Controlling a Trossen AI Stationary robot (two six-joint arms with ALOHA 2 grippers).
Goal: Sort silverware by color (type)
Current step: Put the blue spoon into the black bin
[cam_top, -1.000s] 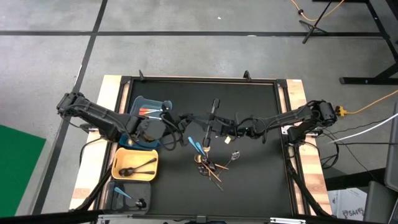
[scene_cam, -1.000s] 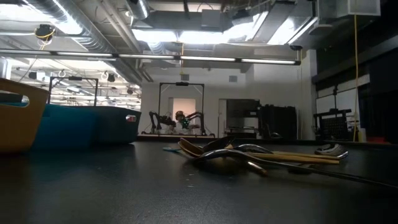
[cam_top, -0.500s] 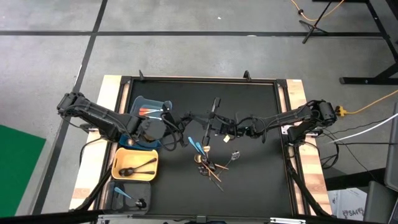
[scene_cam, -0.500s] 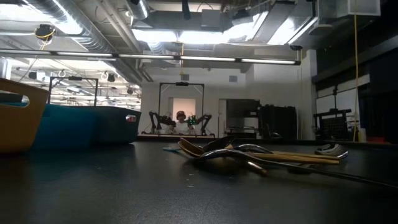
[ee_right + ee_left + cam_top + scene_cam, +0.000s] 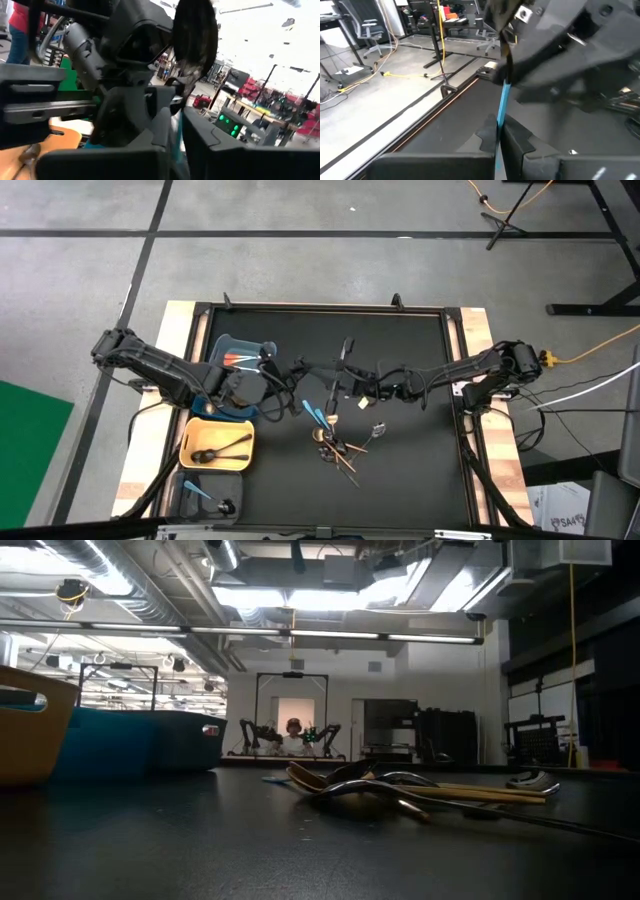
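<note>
Left wrist view, my left gripper [image 5: 498, 134] pinching a thin light blue plastic utensil [image 5: 504, 102], my right gripper [image 5: 340, 386] touching it, fingers unclear.

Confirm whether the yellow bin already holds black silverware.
Yes: in the high view, two black pieces lie inside the yellow bin, beside the left arm.
</note>
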